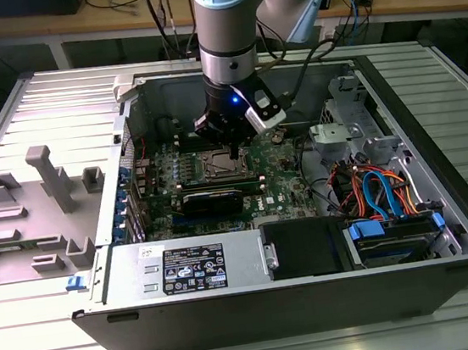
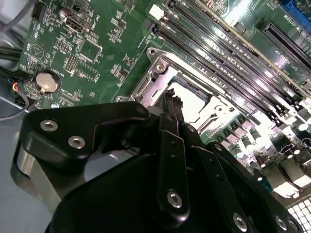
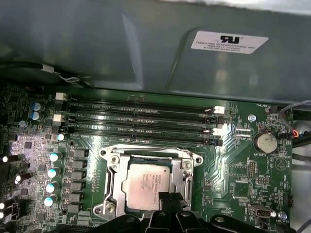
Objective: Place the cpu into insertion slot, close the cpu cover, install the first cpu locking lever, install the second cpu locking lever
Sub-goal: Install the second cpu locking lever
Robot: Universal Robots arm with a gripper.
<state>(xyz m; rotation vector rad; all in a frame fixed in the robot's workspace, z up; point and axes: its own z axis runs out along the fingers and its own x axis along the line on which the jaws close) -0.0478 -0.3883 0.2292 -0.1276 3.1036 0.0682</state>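
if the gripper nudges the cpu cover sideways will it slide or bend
The cpu cover looks like thin metal plate lying down around the cpu, so it probably won't slide. Its narrow rails around the large window suggest it could flex under a hard sideways push. The gripper sits at its edge, so a light touch seems safer.

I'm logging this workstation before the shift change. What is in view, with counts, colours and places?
cpu: one, silver-grey, seated in the socket.
cpu cover: one, silvery frame, lying around the chip.
motherboard: one, green, inside the open case.
memory slots: several, black, beside the socket.
coin battery: one, silver, on the board.
power supply: one, grey, at the case's near edge.
cables: a bundle, blue and orange, exterior view's right.
gripper: one, black, at the socket's edge.
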